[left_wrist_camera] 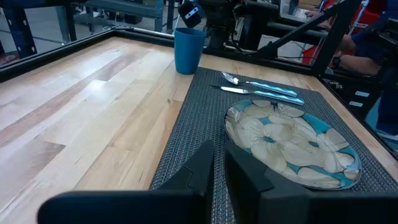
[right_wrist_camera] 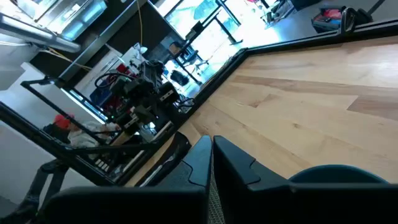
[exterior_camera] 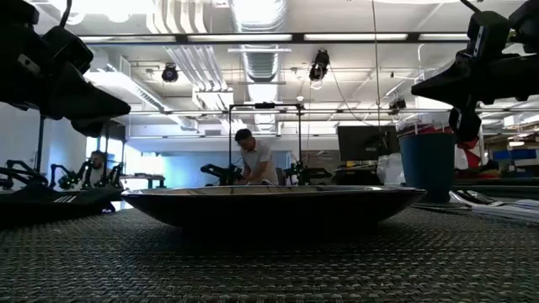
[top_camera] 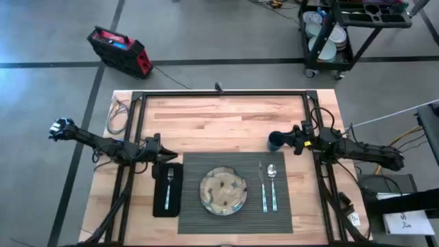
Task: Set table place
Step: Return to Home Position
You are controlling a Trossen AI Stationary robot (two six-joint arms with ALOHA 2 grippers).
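Grey and finely ribbed, the placemat (top_camera: 236,223) lies on the near half of the wooden table (top_camera: 226,123), its front edge close to the table's. It carries a flowered plate (top_camera: 223,191), a knife (top_camera: 263,186) and a spoon (top_camera: 273,185). A black napkin (top_camera: 167,206) lies along its left edge. Bare wood stretches behind. The left gripper (top_camera: 164,156) hangs over the napkin's far end, and the right gripper (top_camera: 293,139) is beside the blue cup (top_camera: 275,142). Both grippers' fingers are pressed nearly together, holding nothing.

Two slim matt-black arms, jointed, with black cables looped alongside. The left arm (top_camera: 103,143) has a pale bluish block at its outer end. The right arm (top_camera: 357,149) bears a small yellow mark. The left gripper (left_wrist_camera: 217,150) has dark, angular, wedge-shaped fingers (left_wrist_camera: 198,169).
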